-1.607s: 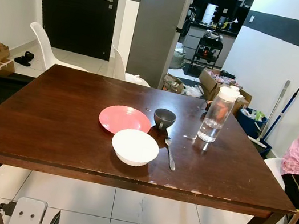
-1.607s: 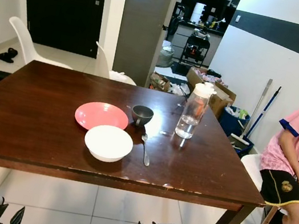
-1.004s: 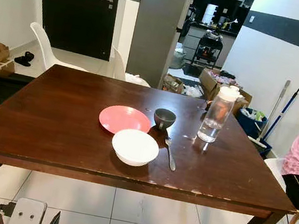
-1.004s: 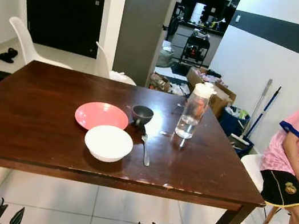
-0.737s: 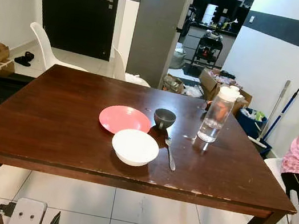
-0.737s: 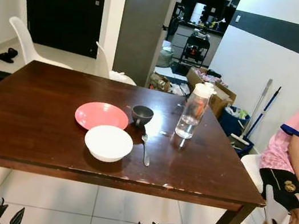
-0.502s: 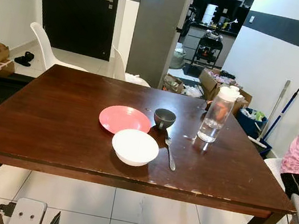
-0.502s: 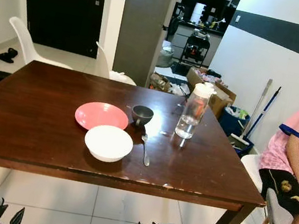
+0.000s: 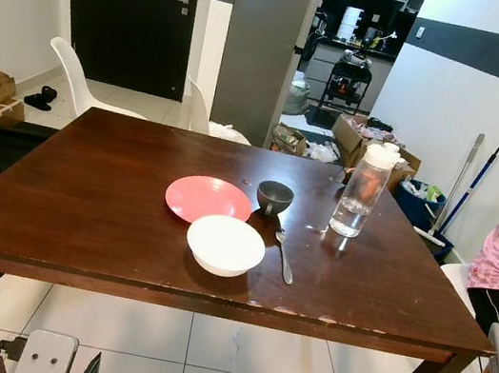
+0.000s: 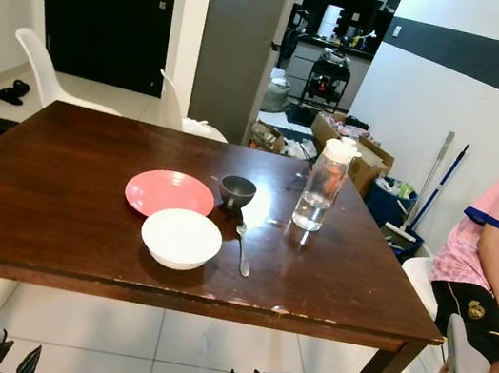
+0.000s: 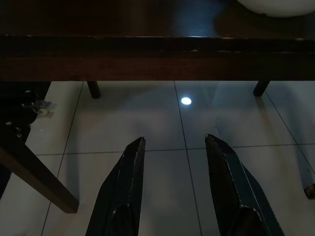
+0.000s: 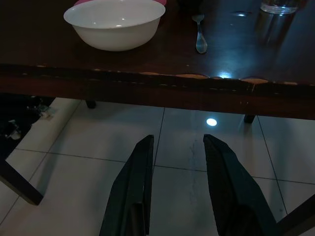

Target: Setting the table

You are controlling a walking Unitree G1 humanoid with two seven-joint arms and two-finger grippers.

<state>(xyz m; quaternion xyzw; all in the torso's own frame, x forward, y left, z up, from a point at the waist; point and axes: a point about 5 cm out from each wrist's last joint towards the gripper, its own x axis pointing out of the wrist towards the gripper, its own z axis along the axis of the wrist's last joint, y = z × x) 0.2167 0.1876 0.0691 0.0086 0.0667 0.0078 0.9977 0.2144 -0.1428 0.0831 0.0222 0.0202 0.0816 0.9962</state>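
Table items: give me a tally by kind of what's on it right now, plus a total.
Plates: 1, pink plate
Bowls: 1, white bowl
Cups: 1, dark cup
Spoons: 1, spoon
Bottles: 1, clear bottle
Total: 5 on the table

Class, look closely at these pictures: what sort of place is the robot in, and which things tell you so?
Probably the dining area of a lived-in home: a dark wooden table laid with a white bowl and red plate, a kitchen beyond, and a mop by the wall.
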